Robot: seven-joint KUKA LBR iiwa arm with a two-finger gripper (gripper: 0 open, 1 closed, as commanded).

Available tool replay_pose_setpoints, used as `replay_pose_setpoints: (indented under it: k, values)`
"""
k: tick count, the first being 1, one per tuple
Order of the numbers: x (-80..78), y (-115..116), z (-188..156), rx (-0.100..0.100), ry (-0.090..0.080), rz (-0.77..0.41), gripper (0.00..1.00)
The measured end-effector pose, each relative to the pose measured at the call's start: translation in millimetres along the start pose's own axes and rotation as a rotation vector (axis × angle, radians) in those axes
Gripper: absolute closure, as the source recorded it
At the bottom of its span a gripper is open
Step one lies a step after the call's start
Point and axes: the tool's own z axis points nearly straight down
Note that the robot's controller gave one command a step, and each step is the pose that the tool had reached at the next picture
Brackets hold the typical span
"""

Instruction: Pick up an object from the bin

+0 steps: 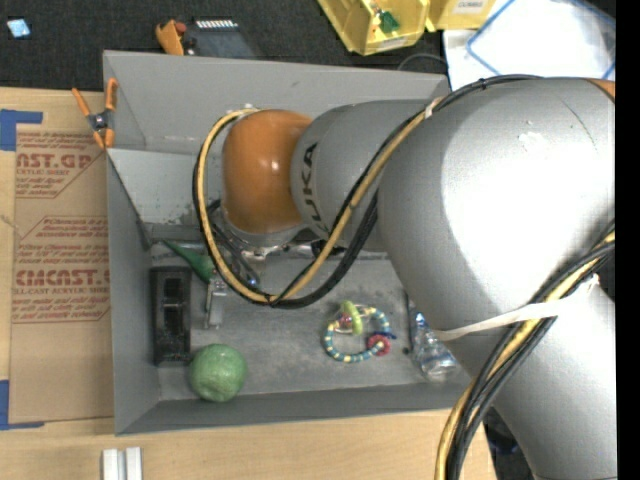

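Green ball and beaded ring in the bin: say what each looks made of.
Green ball: probably foam or soft rubber; its surface is matte and slightly mottled. Beaded ring: likely hard plastic; small glossy beads in mixed bright colours on a loop.

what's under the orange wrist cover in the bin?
A thin green piece pokes out leftward from beneath the orange wrist cover, near a black block. The bin floor beneath the cover and arm is hidden.
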Motion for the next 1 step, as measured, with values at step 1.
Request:
replay_pose_setpoints:
  k: [1]
  values:
    - [-3.0, -9.1, -5.5, -0.011, -0.020, 0.144, 1.00]
